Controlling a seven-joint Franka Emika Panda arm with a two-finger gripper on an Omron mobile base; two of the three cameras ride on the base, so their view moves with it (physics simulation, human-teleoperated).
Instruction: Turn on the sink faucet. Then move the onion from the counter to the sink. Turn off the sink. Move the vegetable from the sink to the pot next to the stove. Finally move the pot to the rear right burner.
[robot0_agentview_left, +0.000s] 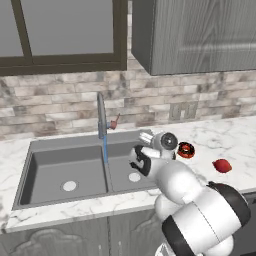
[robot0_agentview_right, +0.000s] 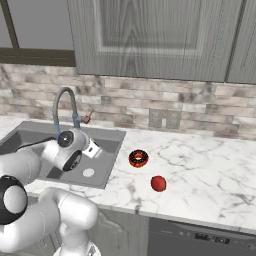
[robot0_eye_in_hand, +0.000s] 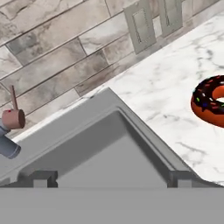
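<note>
Closest to the lens, bulky white arm (robot0_agentview_left: 200, 210), bent forward over the front edge of the counter (robot0_agentview_left: 235, 135). At its tip, claw (robot0_agentview_left: 141, 161) poised above the right basin of the sink (robot0_agentview_left: 50, 160), jaws spread wide, nothing between them, nothing touched. Seen from the hand: basin corner below, brick wall beyond, two dark tips set well apart.

Behind the divider, sink faucet (robot0_agentview_left: 101, 117) upright, with a thin blue line of water (robot0_agentview_left: 105, 150) dropping from the spout, and the small reddish lever (robot0_agentview_left: 114, 122) angled up at its base. Judged from that stream: first step done, water running.

Out on the marble to the right of the sink, onion (robot0_agentview_left: 221, 165), round and red-orange, resting alone, well apart from the claw. Between sink edge and onion, a chocolate-iced doughnut (robot0_agentview_left: 186, 149), near the basin rim and no part of the job.

Step in hand, by all appearance: going after the onion for its move into the sink.

Next move calls for swinging right, across the rim and past the doughnut without brushing it, then lining up above the onion, lowering with jaws kept wide and closing around its middle. Likely to roll if nudged off-centre, so best approached straight down. Then lift and carry back over the right basin.
</note>
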